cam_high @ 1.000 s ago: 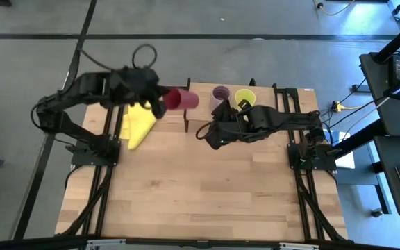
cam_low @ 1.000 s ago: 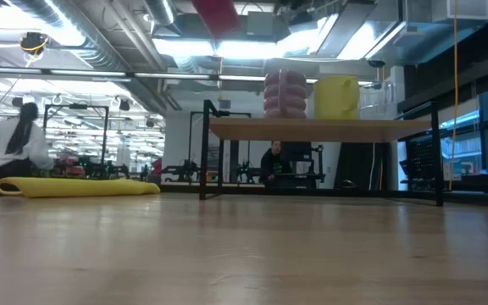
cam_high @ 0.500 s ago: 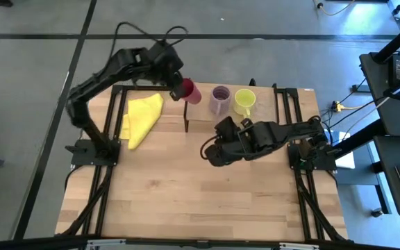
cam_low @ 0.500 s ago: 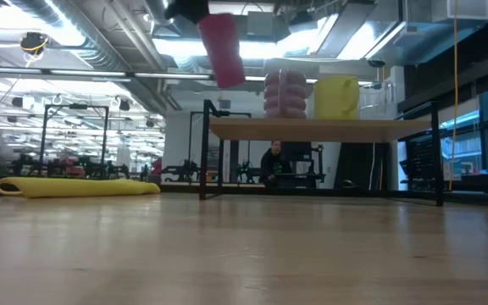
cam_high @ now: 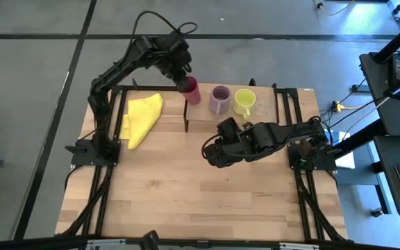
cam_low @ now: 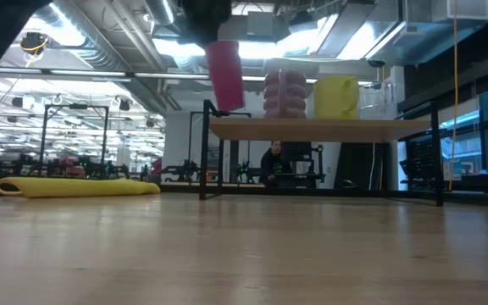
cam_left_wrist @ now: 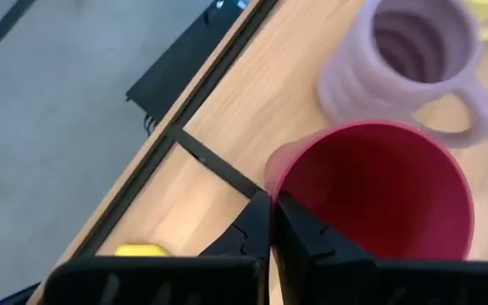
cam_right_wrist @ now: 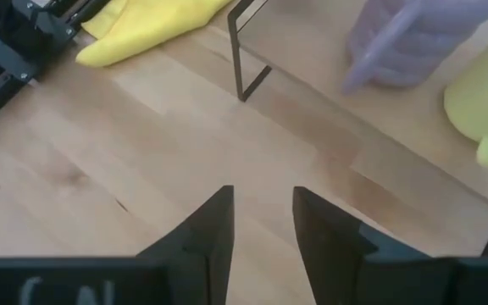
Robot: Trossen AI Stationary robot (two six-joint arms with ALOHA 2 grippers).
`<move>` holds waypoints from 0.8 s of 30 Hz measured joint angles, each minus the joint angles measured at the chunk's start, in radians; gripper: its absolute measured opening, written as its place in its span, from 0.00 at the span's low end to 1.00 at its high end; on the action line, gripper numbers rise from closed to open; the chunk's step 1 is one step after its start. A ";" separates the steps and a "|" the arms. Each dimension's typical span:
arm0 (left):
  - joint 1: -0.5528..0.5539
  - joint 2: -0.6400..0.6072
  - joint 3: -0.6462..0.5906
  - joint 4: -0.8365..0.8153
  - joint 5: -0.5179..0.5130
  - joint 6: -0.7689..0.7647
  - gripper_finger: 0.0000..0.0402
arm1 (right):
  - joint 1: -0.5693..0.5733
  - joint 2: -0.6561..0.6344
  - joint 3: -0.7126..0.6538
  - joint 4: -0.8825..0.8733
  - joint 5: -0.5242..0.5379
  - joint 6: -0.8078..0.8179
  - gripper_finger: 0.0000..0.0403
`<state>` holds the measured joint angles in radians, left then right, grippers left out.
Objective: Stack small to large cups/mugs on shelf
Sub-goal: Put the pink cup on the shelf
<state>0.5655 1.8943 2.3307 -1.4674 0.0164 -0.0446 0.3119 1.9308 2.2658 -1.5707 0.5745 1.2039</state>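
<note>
The left gripper (cam_high: 183, 81) is reaching over the left end of the shelf (cam_high: 207, 111), and its fingers are pinching the rim of the dark red cup (cam_high: 190, 91). In the left wrist view the two dark fingers (cam_left_wrist: 299, 237) are pressing together on the cup's near wall, one inside and one outside, with the dark red cup (cam_left_wrist: 371, 191) hanging open-mouthed just ahead of them. In the low view the dark red cup (cam_low: 224, 74) is hanging slightly tilted under the gripper, above the shelf (cam_low: 320, 128) top, its base not touching the board.

Just beyond the held cup, to the gripper's right along the shelf, the lilac purple mug (cam_high: 219, 99) is standing upright on the board, and the yellow-green mug (cam_high: 244, 101) is standing beside it. A tiny clear glass (cam_high: 260, 105) is sitting just past the yellow-green mug, near the shelf's right end. In the left wrist view the lilac purple mug (cam_left_wrist: 409, 63) is lying close to the red cup's rim; whether they are touching I cannot tell.

The right gripper (cam_high: 209, 151) is hovering over the bare table (cam_high: 186, 201), in front of the shelf and well apart from the mugs, its fingers (cam_right_wrist: 206, 229) spread with a clear gap and gripping nothing. A yellow cloth (cam_high: 141, 119) is lying on the table beside the shelf, below the left gripper's reach.
</note>
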 joint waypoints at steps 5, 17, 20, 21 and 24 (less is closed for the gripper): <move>0.002 0.030 -0.001 0.016 0.001 0.026 0.00 | 0.000 0.000 0.000 0.000 0.004 -0.001 0.31; 0.003 0.031 -0.001 0.050 0.035 0.082 0.00 | -0.001 -0.003 -0.131 0.001 -0.048 0.006 0.31; 0.003 0.040 0.000 0.053 0.035 0.083 0.00 | -0.002 -0.001 -0.211 -0.002 -0.110 0.052 0.31; 0.003 0.044 0.000 0.053 0.035 0.083 0.00 | 0.000 0.000 -0.231 -0.002 -0.116 0.069 0.31; 0.006 0.057 -0.001 0.043 0.040 0.084 0.00 | 0.015 -0.001 -0.258 -0.002 -0.121 0.084 0.31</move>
<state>0.5712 1.9512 2.3299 -1.4240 0.0565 0.0399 0.3266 1.9301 2.0077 -1.5723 0.4530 1.2884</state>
